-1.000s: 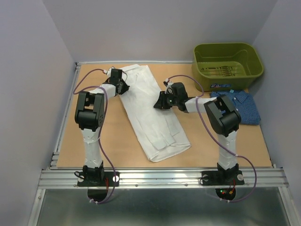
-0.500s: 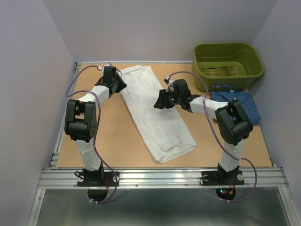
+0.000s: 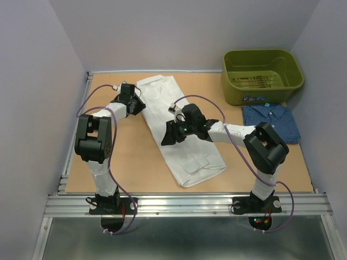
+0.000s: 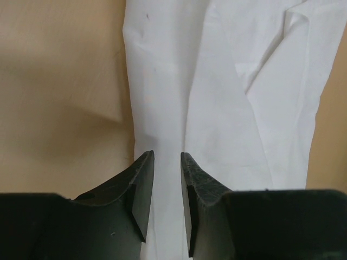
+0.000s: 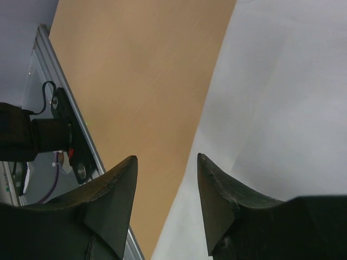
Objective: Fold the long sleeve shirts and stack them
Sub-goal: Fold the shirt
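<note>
Top external view: a long white shirt (image 3: 192, 160) lies flat on the brown surface (image 3: 135, 157). It is folded into a narrow strip that runs on a slant, from the far middle down toward the near edge. The left gripper (image 3: 139, 103) is low at the left edge of the white shirt, near its far end. The right gripper (image 3: 164, 140) is over the left edge of the same shirt, about halfway along it. A dark blue shirt (image 3: 274, 122) sits folded at the right side of the surface, well apart from the white one. It lies just in front of a green bin (image 3: 238, 95). In the left wrist view the two black fingers (image 4: 142, 187) stand a little way apart, with a thin gap between them. Nothing is in the gap, and the white cloth shows below it. In the right wrist view the fingers (image 5: 116, 189) stand wider apart and hold nothing. Under them the edge of the white shirt meets the bare surface. A metal rail (image 5: 65, 103) shows at the left of that view.
</note>
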Robot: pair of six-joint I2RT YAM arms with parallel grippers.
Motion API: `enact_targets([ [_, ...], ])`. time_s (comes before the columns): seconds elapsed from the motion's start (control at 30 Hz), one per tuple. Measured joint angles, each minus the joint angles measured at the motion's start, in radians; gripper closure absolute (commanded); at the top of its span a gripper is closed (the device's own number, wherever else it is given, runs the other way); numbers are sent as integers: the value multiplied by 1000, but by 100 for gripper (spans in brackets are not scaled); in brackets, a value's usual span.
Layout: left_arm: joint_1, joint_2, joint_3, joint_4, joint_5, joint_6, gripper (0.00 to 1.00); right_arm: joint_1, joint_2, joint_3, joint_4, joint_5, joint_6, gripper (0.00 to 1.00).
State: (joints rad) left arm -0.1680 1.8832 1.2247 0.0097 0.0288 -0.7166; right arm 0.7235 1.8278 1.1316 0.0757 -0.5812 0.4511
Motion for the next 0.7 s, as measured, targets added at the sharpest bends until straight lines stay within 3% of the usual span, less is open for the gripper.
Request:
enact_targets([
  [0.23,0,35,0,0,-6,-9,66,41,56,-9,1,-29,13,46],
  [0.43,1,77,0,4,-5,-13,84,66,117,-31,2,-45,17,46],
  [0.57,10,77,-2,0,1,-8,99,71,125,-53,16,-64,16,54],
  [0.7,38,77,-16,18,50,-5,100,69,125,-85,50,-82,17,65],
])
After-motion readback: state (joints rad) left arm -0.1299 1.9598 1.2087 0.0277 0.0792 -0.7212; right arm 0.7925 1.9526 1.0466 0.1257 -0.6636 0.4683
